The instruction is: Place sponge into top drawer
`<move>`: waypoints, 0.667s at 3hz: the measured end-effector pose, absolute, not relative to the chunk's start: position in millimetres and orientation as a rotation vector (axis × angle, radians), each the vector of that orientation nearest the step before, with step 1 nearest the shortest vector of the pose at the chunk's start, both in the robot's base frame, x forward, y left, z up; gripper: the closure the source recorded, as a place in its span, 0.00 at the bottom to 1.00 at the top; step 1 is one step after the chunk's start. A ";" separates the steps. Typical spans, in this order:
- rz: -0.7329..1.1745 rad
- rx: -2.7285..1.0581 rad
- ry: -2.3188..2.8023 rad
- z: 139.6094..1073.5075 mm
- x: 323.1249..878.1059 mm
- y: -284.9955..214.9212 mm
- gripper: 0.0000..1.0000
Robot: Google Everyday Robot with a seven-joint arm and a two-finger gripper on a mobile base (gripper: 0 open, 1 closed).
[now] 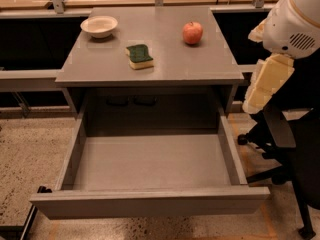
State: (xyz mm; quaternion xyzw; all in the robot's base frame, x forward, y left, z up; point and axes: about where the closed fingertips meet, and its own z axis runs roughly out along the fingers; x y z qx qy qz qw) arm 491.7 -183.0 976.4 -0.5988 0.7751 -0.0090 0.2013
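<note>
beside table (165,54) right edge, pincer (266,84) hangs pointing down; openness cannot tell

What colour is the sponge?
Sponge is dark green over pale yellow, camera view; gripper hangs far right.

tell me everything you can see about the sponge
The sponge is a small rectangular block with wavy edges, a dark green scouring layer over pale yellow foam. It lies flat, green side up, slightly skewed, near the middle of the grey table, touching neither the white bowl nor the red apple. Nothing holds it: the gripper hangs beside the table's edge, well apart. It is not yet in the open top drawer.
</note>
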 end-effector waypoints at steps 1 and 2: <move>0.030 -1.658 2.147 967.8 487.1 -185.2 0.00; 0.155 -1.616 2.043 948.2 526.1 -142.9 0.00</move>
